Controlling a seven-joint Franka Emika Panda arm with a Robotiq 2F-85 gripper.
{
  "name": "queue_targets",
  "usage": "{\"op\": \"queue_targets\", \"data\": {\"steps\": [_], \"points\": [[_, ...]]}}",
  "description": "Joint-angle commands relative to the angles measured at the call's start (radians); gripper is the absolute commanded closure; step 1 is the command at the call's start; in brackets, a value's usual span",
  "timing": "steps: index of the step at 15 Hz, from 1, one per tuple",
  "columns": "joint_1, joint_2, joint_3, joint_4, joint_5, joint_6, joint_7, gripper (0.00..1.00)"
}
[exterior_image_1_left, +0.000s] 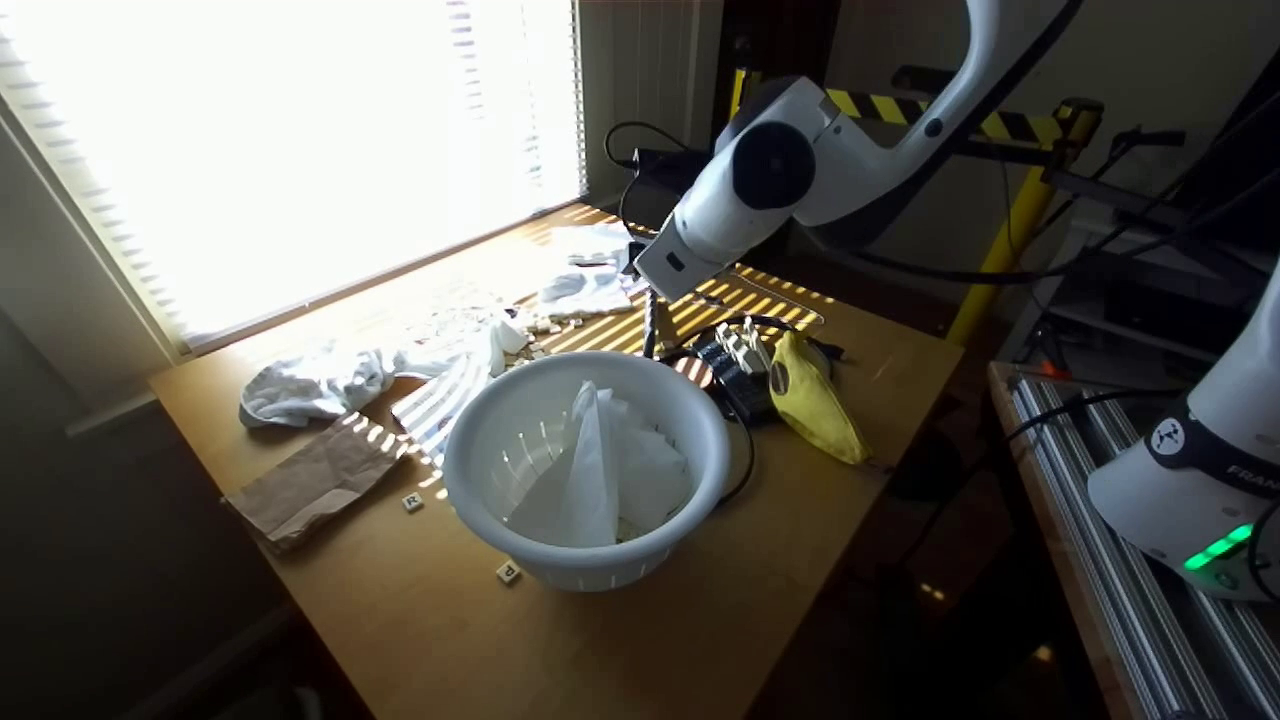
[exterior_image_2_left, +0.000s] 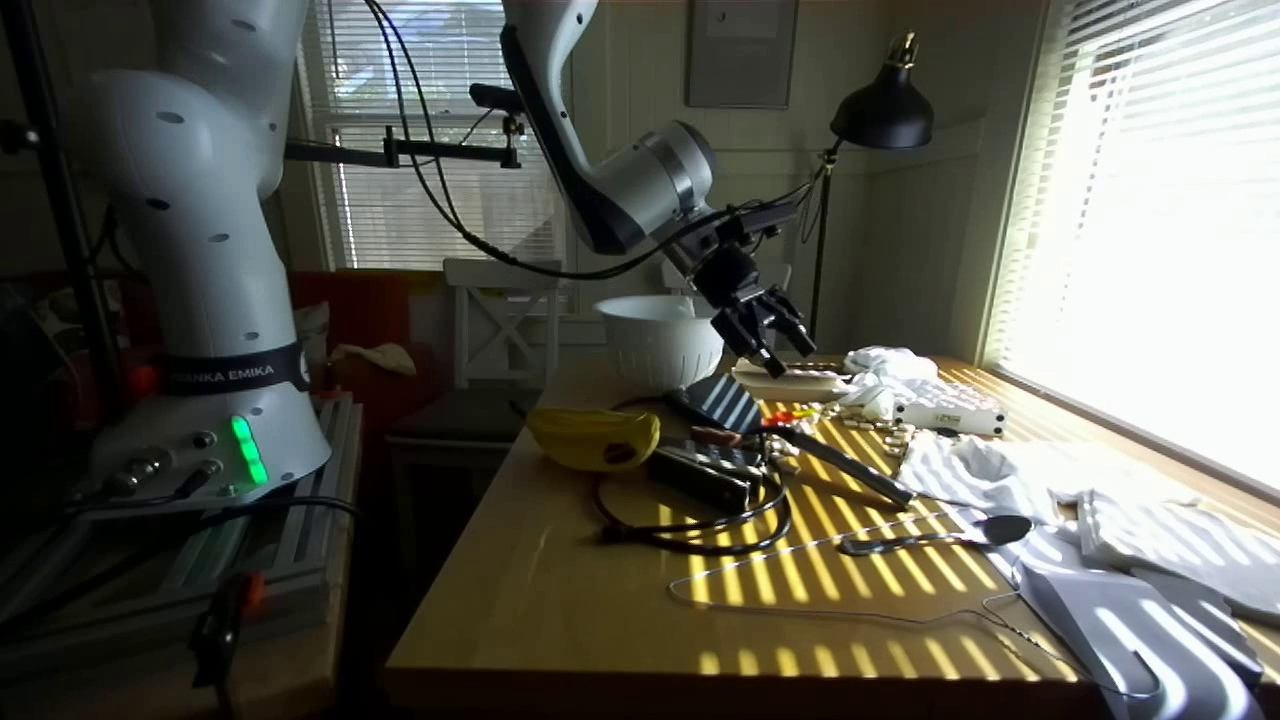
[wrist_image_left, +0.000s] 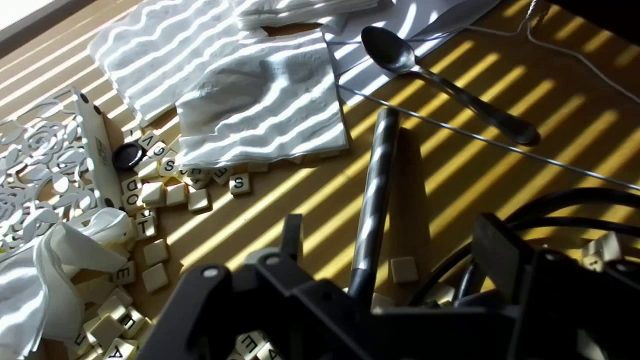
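Dim room, hard sun through slatted white blinds (exterior_image_2_left: 1130, 60) at right of an exterior view, laying bright bars across a light-brown wooden table (exterior_image_2_left: 540, 620). Black two-finger gripper (exterior_image_2_left: 790, 357) hangs right of centre in that frame: jaws spread wide, nothing held. Nearest thing below it: black kitchen spatula (exterior_image_2_left: 820, 450), flat broad blade (exterior_image_2_left: 715, 402) near frame centre, handle slanting toward lower right.

Wrist view: long, straight, round handle (wrist_image_left: 374, 200) runs from above centre down until the gripper body hides it, dark with silvery bands of glare, its shadow (wrist_image_left: 412, 190) just to the right. Handle shows between the two fingers (wrist_image_left: 291, 235), apart from both. Same view: shiny metal spoon (wrist_image_left: 452, 90) upper right, folded white napkin (wrist_image_left: 265, 105) upper centre, small cream letter tiles (wrist_image_left: 240, 184) left and bottom, white floral cut-out box (wrist_image_left: 95, 142) at left edge, black cable (wrist_image_left: 575, 196) right.

In an exterior view, round white plastic colander (exterior_image_1_left: 590, 572) sits centre-low, white paper (exterior_image_1_left: 600, 460) inside; yellow banana-shaped pouch (exterior_image_1_left: 815, 400) right of it.
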Motion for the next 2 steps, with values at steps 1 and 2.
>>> {"op": "queue_targets", "data": {"steps": [1,2], "points": [[0.003,-0.026,0.022,-0.014,0.012,-0.027,-0.025,0.07],[0.012,-0.041,0.025,-0.027,0.013,-0.038,-0.03,0.02]]}}
